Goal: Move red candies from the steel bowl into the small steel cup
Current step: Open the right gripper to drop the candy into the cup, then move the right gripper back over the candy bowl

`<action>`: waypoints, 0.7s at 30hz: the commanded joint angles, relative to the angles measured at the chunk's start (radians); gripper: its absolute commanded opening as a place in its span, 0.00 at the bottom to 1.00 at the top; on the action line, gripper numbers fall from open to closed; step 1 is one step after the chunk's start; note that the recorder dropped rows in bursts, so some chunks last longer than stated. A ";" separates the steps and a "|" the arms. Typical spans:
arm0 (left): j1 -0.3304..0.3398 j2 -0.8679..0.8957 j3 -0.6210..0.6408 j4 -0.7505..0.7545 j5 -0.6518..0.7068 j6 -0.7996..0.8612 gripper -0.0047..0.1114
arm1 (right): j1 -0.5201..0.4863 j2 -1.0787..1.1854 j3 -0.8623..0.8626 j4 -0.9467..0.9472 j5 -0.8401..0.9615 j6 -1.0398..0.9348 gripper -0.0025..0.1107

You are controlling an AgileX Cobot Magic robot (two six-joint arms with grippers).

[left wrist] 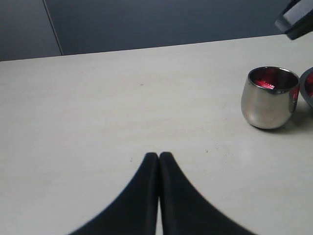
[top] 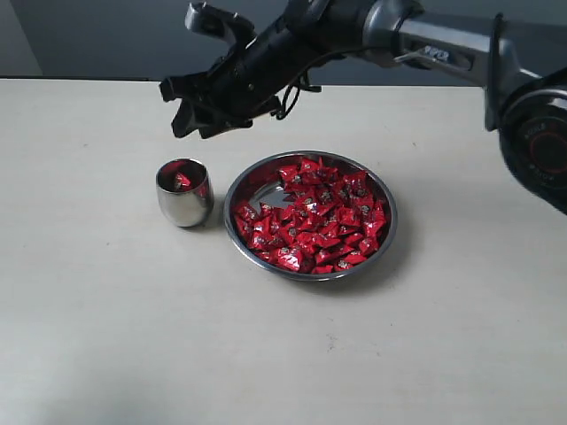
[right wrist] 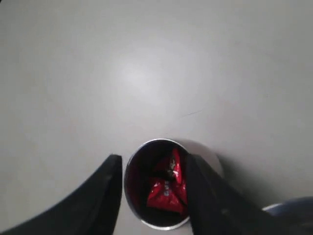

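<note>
Right gripper [right wrist: 154, 161] partly open and empty, cup [top: 183, 202] directly beneath its jaws. Dip lower and a finger could topple it. Left gripper [left wrist: 159, 159] pinched closed.

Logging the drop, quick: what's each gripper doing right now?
Left gripper: closed, holding nothing.
Right gripper: open, empty, over the cup with candies inside.
</note>
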 commanded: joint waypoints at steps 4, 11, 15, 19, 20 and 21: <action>-0.001 -0.005 -0.008 0.002 -0.006 -0.002 0.04 | -0.040 -0.129 -0.003 -0.249 0.179 0.079 0.38; -0.001 -0.005 -0.008 0.002 -0.006 -0.002 0.04 | -0.040 -0.198 -0.003 -0.425 0.274 0.139 0.38; -0.001 -0.005 -0.008 0.002 -0.006 -0.002 0.04 | -0.040 -0.235 -0.003 -0.479 0.298 0.149 0.38; -0.001 -0.005 -0.008 0.002 -0.006 -0.002 0.04 | -0.040 -0.265 -0.003 -0.526 0.331 0.149 0.38; -0.001 -0.005 -0.008 0.002 -0.006 -0.002 0.04 | -0.040 -0.275 0.002 -0.532 0.337 0.149 0.38; -0.001 -0.005 -0.008 0.002 -0.006 -0.002 0.04 | -0.040 -0.285 0.012 -0.533 0.339 0.149 0.38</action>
